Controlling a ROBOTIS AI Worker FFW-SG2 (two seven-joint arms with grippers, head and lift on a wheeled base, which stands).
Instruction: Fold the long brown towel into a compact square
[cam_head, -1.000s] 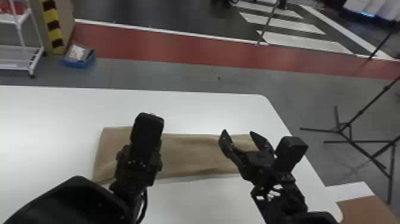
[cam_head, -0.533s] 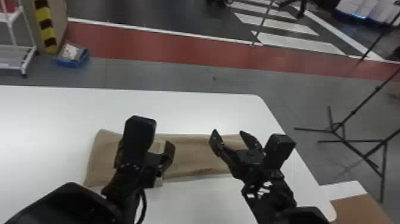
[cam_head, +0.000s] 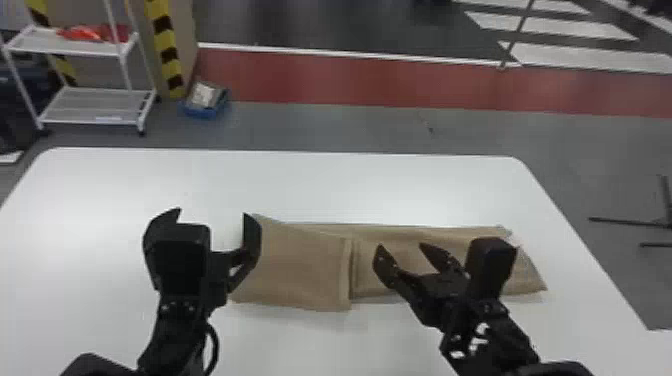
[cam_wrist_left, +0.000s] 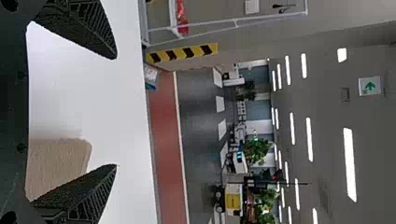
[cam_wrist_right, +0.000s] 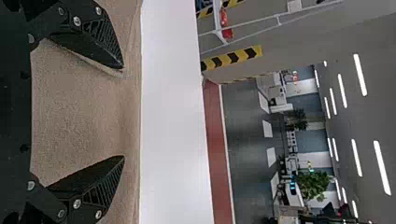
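Head vw shows towel (cam_head: 406, 254) w/ folded flap (cam_head: 300, 272), L wrist vw ceiling lts (cam_wrist_left: 350, 163).

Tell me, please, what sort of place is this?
Probably a large indoor hall, perhaps an industrial or robot test space: there are long ceiling lights, yellow-and-black hazard stripes and a red band along the grey floor.

Bright indoor light from overhead: white strip lamps (cam_wrist_left: 350, 163) glare against dim grey ceiling (cam_wrist_left: 329, 140) in my wrist views. Pale sheen on white table (cam_head: 85, 215), soft shadow edging brown towel (cam_head: 300, 270).
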